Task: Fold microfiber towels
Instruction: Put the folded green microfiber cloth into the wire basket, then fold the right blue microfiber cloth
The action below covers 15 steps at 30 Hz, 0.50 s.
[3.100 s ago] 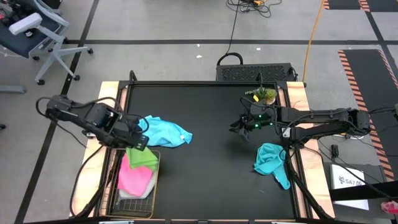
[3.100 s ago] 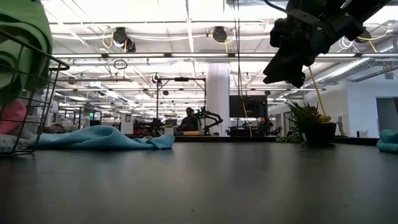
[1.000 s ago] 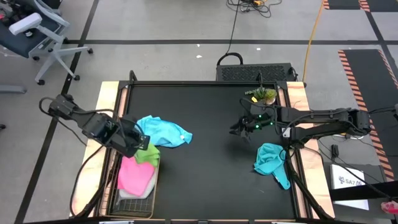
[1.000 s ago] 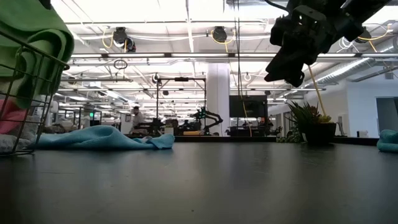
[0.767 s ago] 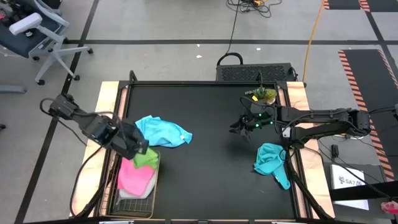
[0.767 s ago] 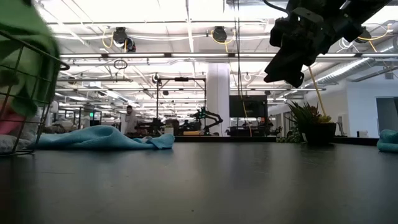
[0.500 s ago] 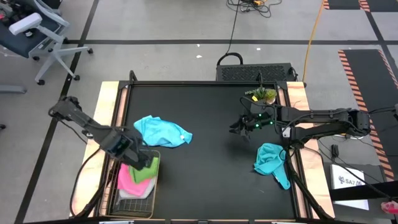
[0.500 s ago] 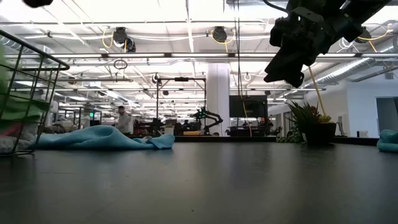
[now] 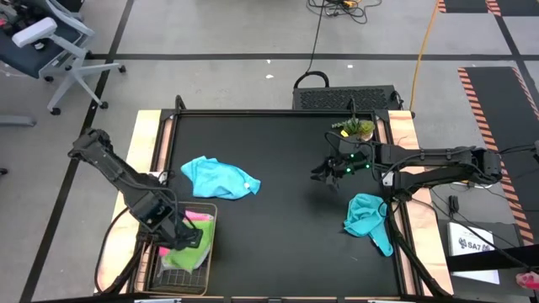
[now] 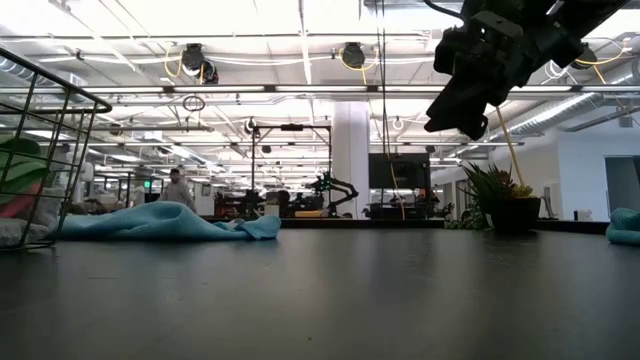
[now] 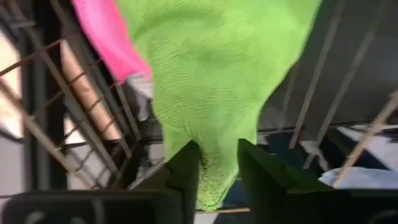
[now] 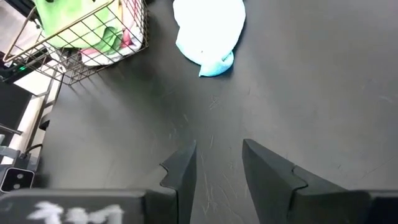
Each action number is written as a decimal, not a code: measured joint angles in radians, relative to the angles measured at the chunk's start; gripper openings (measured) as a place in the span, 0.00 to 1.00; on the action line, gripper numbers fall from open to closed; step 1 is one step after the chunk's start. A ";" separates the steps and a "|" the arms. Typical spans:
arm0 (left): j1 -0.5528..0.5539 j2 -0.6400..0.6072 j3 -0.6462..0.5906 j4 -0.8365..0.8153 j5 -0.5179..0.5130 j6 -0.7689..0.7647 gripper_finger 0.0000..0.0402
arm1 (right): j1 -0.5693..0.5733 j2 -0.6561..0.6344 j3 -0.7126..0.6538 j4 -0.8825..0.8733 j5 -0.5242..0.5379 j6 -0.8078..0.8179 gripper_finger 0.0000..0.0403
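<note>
The lime green towel [image 9: 195, 239] lies in the wire basket [image 9: 205, 263] at the table's near left, on top of the pink towel [image 9: 200, 217] and a pale grey-white one [image 10: 15, 232]. My left gripper [image 9: 179, 236] reaches down into the basket and is opening to let go of the green towel [image 11: 211, 74]. The light blue towel [image 9: 219, 178] lies crumpled on the table beyond the basket. The teal towel [image 9: 368, 215] lies crumpled at the right edge. My right gripper [image 9: 324, 172] hangs open and empty above the table's right half. My left gripper has a narrow end of the lime green towel [image 11: 217, 163] loose between its two fingers [image 11: 186, 177], coming from above into the basket. The cloth widens away from the fingers and lies on the pink towel [image 11: 102, 34]. One layer or several, I cannot tell.
A small potted plant [image 9: 358, 128] stands at the far right, just behind my right arm. The basket's wire walls [image 11: 348, 106] stand close around my left gripper. Bare black table [image 9: 286, 236] lies between the basket and the teal towel.
My left gripper has gone toward the table's near edge and down into the basket with the lime green towel. The towel, held above the basket's rim a second ago, now lies low inside it on the pink towel. My right arm has kept still.
</note>
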State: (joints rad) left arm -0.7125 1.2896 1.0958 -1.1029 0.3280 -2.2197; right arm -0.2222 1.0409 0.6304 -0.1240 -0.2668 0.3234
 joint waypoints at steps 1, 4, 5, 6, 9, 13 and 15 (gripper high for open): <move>-0.003 0.000 0.000 0.007 -0.013 -0.006 0.31 | 0.000 0.000 0.000 0.000 0.000 -0.004 0.30; 0.002 0.000 0.000 0.009 -0.019 -0.012 0.41 | 0.000 0.000 0.000 0.000 0.000 -0.023 0.30; 0.006 0.000 0.000 0.009 -0.017 -0.015 0.44 | 0.000 0.000 0.000 0.000 0.000 -0.026 0.30; 0.009 -0.001 0.000 0.010 -0.016 -0.023 0.47 | 0.000 0.000 0.000 0.000 0.000 -0.028 0.30; 0.013 -0.018 0.001 0.013 -0.016 -0.077 0.53 | 0.000 0.000 0.000 0.000 -0.001 -0.029 0.30; 0.019 -0.035 0.041 0.002 -0.102 -0.101 0.57 | 0.000 0.000 0.000 0.000 -0.001 -0.046 0.30; 0.021 -0.044 0.080 -0.022 -0.173 -0.085 0.58 | 0.000 0.000 0.000 0.000 -0.001 -0.052 0.30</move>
State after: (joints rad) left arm -0.6913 1.2459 1.1756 -1.1245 0.1550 -2.3049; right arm -0.2222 1.0409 0.6304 -0.1238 -0.2676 0.2714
